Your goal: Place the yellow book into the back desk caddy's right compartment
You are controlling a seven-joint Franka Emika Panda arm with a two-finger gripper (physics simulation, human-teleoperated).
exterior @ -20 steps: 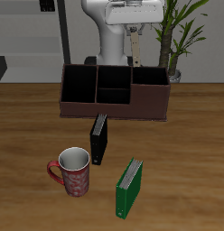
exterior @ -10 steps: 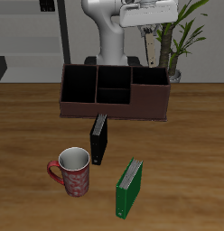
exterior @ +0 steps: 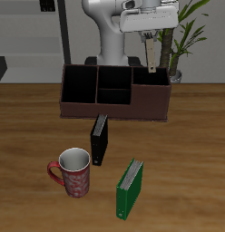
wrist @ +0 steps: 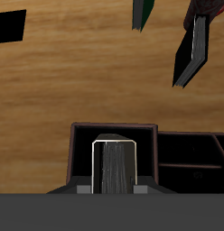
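Observation:
My gripper [exterior: 151,34] is shut on the yellow book [exterior: 151,56], a thin pale book that hangs upright from the fingers. It hangs just above the back desk caddy [exterior: 87,107], a long dark maroon organiser, over its wide end section, the right compartment [exterior: 151,80]. In the wrist view the yellow book [wrist: 114,167] shows edge-on below my gripper [wrist: 114,187], with that open compartment [wrist: 82,153] straight beneath it. The book's lower edge is near the caddy's rim; I cannot tell if it touches.
A black book [exterior: 100,139] stands just in front of the caddy, a green book [exterior: 130,188] and a red mug [exterior: 73,172] nearer the table's front edge. A potted plant [exterior: 182,36] stands behind the caddy, close to the gripper.
The gripper has carried the yellow book sideways from behind the caddy's middle to above its wide end section, and the book now hangs lower than half a second ago.

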